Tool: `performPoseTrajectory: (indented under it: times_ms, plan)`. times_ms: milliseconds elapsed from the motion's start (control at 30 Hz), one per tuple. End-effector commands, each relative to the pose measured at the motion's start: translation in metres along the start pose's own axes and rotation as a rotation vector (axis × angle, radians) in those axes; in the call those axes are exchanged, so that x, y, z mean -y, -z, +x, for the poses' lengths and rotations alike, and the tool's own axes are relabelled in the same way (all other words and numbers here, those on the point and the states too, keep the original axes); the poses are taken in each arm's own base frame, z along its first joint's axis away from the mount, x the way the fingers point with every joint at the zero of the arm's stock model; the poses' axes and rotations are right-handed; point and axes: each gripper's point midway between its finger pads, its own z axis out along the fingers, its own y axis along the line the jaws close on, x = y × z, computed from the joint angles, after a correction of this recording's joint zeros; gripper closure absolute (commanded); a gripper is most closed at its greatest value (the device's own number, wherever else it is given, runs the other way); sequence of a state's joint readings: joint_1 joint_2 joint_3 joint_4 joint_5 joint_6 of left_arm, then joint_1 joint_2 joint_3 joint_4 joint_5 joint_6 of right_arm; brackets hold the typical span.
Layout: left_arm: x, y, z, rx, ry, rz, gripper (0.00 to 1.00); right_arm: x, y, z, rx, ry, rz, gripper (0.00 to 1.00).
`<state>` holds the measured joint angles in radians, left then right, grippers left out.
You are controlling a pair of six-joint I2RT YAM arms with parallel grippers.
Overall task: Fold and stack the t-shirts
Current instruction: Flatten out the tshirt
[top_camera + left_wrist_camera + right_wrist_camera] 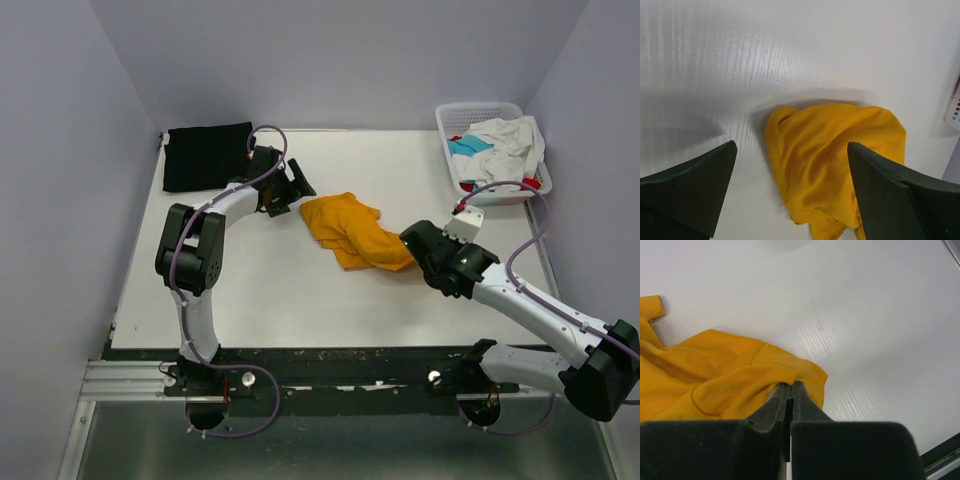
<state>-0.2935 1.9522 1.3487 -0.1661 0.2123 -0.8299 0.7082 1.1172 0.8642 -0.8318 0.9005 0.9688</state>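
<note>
Nearest, at the lower right of the top view: the right gripper is clamped on the orange shirt, jaws pressed together with a pinch of hem between them. Only a thin fold at the cloth's right edge looks caught.

Centre of the frame: the orange shirt lies on the table as a crumpled heap, layers doubled over, no sleeve or collar laid out. Not folded yet.

Just left of the heap: the left gripper stands wide open and holds nothing. From its wrist view the heap's near edge sits between the two fingers, apart from both.

Far side: the black shirt lies folded flat at the upper left. The basket at the upper right holds a white shirt with teal and red cloth showing beside it.

Risks, as I judge them:
- The right pinch is shallow, so a firm pull could let the hem slip out.
- With only one point held, a pull would likely drag the whole heap instead of spreading it.
- If the left gripper closes on the bunched edge, it may take several layers at once, and the shirt would then open twisted.
- A low approach by the left fingers could shove the cloth away before they grip it.
</note>
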Motion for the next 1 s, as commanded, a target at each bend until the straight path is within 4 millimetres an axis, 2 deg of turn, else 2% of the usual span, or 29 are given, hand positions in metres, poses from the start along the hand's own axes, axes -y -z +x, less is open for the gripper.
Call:
performPoseTrajectory:
  times_ms: [0,233,400,467,533,567,633,667,833,933,967]
  plan:
    - [0.003,-0.013,0.003,-0.078,0.023,0.016,0.06,0.006,-0.001,-0.012,0.048,-0.012,0.006,0.99]
    - [0.027,-0.027,0.016,-0.189,0.097,0.159,0.09,0.006,0.007,-0.024,0.068,-0.057,-0.045,0.99]
    - [0.037,-0.027,0.032,-0.229,0.167,0.261,0.14,0.007,0.010,-0.027,0.074,-0.066,-0.063,0.99]
    - [0.041,-0.027,0.037,-0.237,0.174,0.296,0.22,0.006,0.012,-0.028,0.076,-0.069,-0.076,0.99]
    - [0.044,-0.026,0.041,-0.238,0.178,0.325,0.38,0.005,0.013,-0.030,0.079,-0.071,-0.088,0.99]
    - [0.044,-0.026,0.043,-0.242,0.179,0.333,0.52,0.004,0.014,-0.030,0.079,-0.074,-0.096,0.99]
    - [0.045,-0.025,0.043,-0.244,0.182,0.340,0.88,0.003,0.015,-0.029,0.075,-0.075,-0.109,0.99]
    - [0.044,-0.025,0.044,-0.245,0.185,0.332,1.00,0.003,0.015,-0.029,0.075,-0.073,-0.115,0.99]
    - [0.044,-0.011,0.034,-0.184,0.131,0.308,1.00,0.007,0.016,-0.031,0.085,-0.070,-0.106,0.99]
    - [0.047,0.011,0.024,-0.110,0.066,0.297,1.00,0.011,0.018,-0.036,0.103,-0.083,-0.100,0.99]
    - [0.053,0.023,0.019,-0.082,0.039,0.312,1.00,0.011,0.019,-0.038,0.107,-0.087,-0.102,0.99]
